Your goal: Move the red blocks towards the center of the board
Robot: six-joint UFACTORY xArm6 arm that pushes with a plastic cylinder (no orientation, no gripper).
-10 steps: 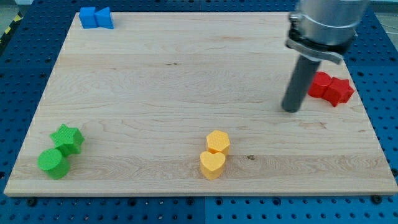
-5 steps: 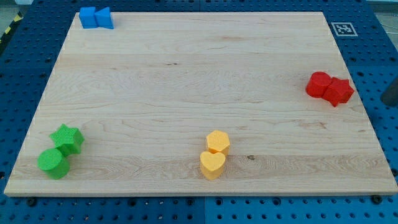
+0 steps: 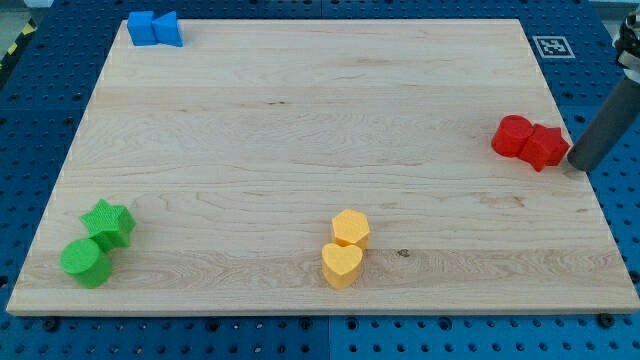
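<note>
Two red blocks sit touching near the board's right edge: a rounded one on the left and a star-like one on the right. My tip is just to the right of the red star block, at the board's edge, very close to it or just touching. The rod rises to the view's upper right.
Two blue blocks sit at the top left corner. A green star and green cylinder sit at the bottom left. A yellow hexagon and yellow heart sit at bottom centre. The wooden board lies on a blue pegboard.
The rod went from left of the red blocks, out past the view's right edge, and now stands just right of the red star block. The blocks have not moved.
</note>
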